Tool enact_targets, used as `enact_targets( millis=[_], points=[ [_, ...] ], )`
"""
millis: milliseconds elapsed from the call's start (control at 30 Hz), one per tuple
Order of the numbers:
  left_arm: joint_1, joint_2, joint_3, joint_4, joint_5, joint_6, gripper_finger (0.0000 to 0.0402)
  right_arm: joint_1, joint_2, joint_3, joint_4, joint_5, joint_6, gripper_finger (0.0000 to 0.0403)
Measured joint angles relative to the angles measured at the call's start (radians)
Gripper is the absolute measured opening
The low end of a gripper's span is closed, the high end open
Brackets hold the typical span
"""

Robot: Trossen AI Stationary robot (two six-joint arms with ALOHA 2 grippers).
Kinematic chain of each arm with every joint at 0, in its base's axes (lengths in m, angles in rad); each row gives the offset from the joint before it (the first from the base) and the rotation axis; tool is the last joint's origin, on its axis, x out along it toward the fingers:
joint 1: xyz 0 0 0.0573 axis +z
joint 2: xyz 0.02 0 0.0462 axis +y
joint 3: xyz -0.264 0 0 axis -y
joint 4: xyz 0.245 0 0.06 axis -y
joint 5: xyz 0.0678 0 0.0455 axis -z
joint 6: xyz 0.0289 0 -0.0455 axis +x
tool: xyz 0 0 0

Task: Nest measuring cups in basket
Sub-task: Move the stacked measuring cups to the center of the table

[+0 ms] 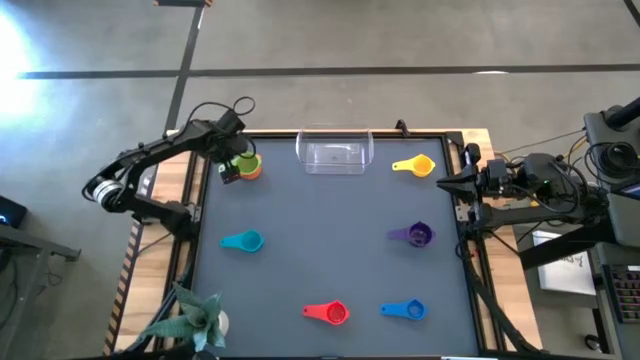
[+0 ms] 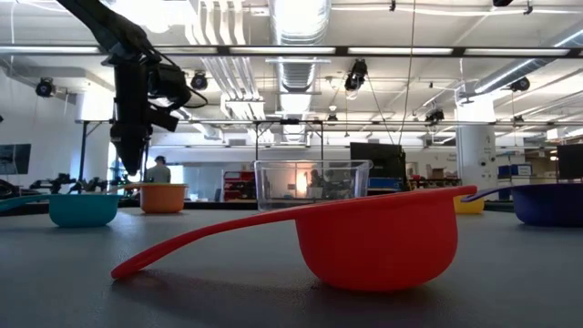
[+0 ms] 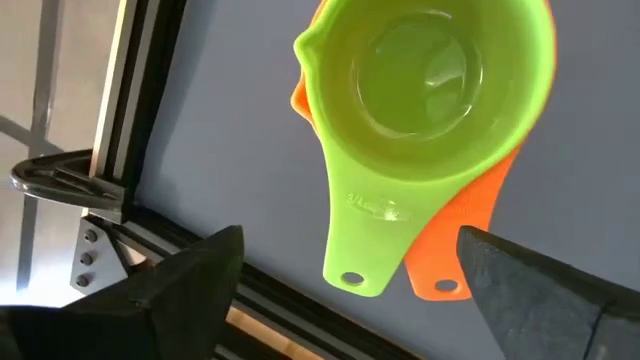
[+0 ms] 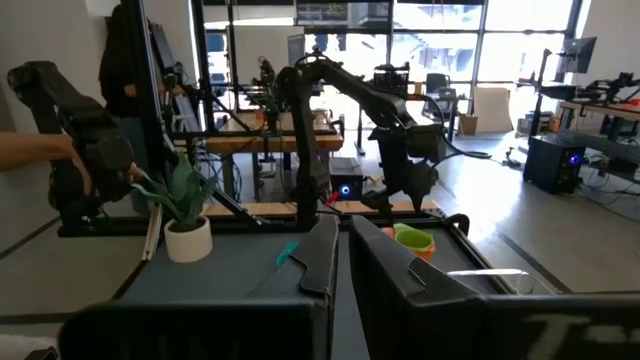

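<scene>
Your left hand (image 1: 232, 168) hovers over the far-left corner of the bench (image 1: 300, 270), fingers (image 3: 190, 275) apart, straddling the handles of the green cup (image 3: 425, 110), which sits nested in the orange cup (image 3: 470, 235). Judged from their look, these cups are light, rigid plastic with smooth walls: they will likely slide or tip if nudged, so take them by the flat handles, where the two overlap, not by the round bowl. The basket (image 1: 335, 153) stands empty at the far edge, mid-bench; its clear walls are hard to make out from above. Loose on the bench: yellow cup (image 1: 416, 165) right of the basket, teal cup (image 1: 243, 241), purple cup (image 1: 415, 234), red cup (image 1: 329, 312), blue cup (image 1: 406, 310). In the low view the red cup fills the foreground and hides part of the bench behind it. The orange cup is mostly covered by the green. Your right hand (image 1: 447, 184) waits at the right edge, fingers together.
</scene>
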Motion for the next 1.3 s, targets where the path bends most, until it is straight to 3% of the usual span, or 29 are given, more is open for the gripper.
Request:
enact_targets(
  millis=[233,633,1000,1300],
  points=[
    [-0.037,-0.008,0.003,-0.026,-0.038,-0.024,0.0357,0.0,0.0,0.0,0.0,0.0,0.0,0.0022],
    [-0.191,-0.022,0.138,-0.11,-0.152,-0.132,0.0357,0.0,0.0,0.0,0.0,0.0,0.0,0.0022],
    [-0.336,0.153,0.134,-0.045,-0.164,-0.224,0.0357,0.0,0.0,0.0,0.0,0.0,0.0,0.0022],
    [-0.346,0.339,0.156,-0.017,-0.235,-0.273,0.0345,0.0,0.0,0.0,0.0,0.0,0.0,0.0022]
  ],
)
